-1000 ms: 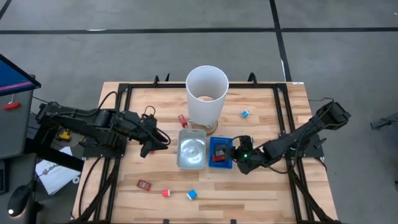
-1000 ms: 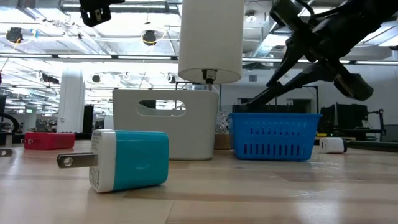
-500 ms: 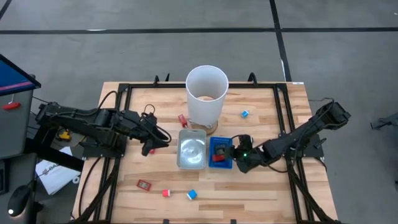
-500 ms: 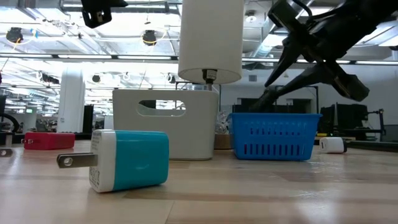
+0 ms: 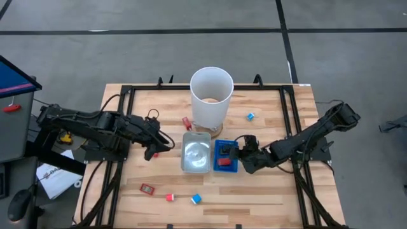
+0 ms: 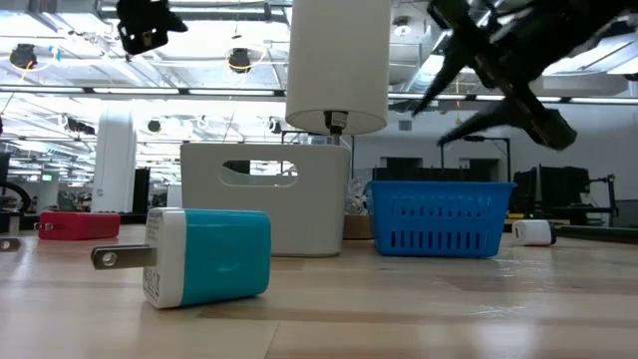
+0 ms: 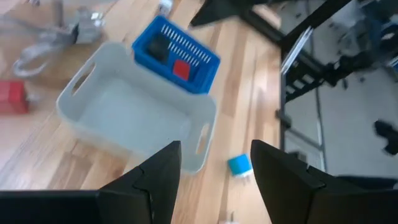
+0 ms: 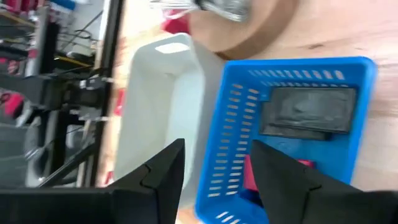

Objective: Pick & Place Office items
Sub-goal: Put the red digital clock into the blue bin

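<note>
Right gripper (image 5: 243,154) sits just right of centre in the high view, over the right rim of the blue basket (image 5: 218,146). Its fingers stand parted with nothing between them; right wrist view shows only basket below. Basket holds a black block (image 8: 309,109) and a red block (image 8: 251,173).

Left gripper (image 5: 154,145) waits left of centre, beside the white bin's (image 5: 196,166) left wall, fingers parted and holding nothing.

Loose items: red piece (image 5: 147,188), small red piece (image 5: 170,198) and blue charger plug (image 5: 196,199) along the lower edge of the frame; blue piece (image 5: 250,116) upper right, right of the tall white cylinder (image 5: 211,95); red piece (image 5: 187,122) left of it.

Judgement: upper-right blue piece lies nearest the right gripper, up-frame from it, bare board around it; long axis too small to tell. Lower trio lies closer to the left arm, down-frame, near the table's front edge.
</note>
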`<state>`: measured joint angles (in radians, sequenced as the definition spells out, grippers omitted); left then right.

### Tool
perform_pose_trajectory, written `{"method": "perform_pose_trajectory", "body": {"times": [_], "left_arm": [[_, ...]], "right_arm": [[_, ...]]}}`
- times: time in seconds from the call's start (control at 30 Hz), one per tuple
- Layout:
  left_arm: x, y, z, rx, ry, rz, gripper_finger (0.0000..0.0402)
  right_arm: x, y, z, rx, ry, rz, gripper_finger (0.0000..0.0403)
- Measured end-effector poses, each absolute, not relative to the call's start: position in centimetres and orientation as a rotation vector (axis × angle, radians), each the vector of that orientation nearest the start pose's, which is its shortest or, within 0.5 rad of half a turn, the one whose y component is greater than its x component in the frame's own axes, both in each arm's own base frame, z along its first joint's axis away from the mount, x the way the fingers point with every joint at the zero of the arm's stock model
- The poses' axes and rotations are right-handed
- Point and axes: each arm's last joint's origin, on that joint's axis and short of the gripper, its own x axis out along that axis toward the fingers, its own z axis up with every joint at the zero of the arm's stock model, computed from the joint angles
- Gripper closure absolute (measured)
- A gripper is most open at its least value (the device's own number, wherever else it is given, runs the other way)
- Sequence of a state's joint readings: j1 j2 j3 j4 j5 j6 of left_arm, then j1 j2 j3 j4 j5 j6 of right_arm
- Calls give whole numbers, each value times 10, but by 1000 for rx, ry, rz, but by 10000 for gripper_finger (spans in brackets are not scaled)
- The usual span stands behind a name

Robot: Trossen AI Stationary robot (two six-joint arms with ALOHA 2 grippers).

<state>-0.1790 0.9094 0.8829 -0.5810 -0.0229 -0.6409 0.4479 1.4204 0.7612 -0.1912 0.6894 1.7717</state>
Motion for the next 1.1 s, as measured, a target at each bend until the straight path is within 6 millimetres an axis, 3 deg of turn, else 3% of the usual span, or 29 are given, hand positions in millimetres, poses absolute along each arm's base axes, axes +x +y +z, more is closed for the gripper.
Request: {"method": "perform_pose_trajectory", "body": {"times": [0.23,0.4,0.63,0.87,1.1], "left_arm": [[168,-44,298,-514,811,21,211],[149,-65,288,-453,1000,-68,211],[136,-109,285,-209,949,-216,208],[127,-161,237,-109,999,-342,161],[125,-170,192,-17,1048,-149,112]], "right_arm": [[243,99,221,1220,239,-644,241],[235,99,244,1185,172,-558,242],[230,102,265,1080,123,-423,221],[233,104,268,1097,96,-390,194],[233,105,269,1105,95,-387,190]]}}
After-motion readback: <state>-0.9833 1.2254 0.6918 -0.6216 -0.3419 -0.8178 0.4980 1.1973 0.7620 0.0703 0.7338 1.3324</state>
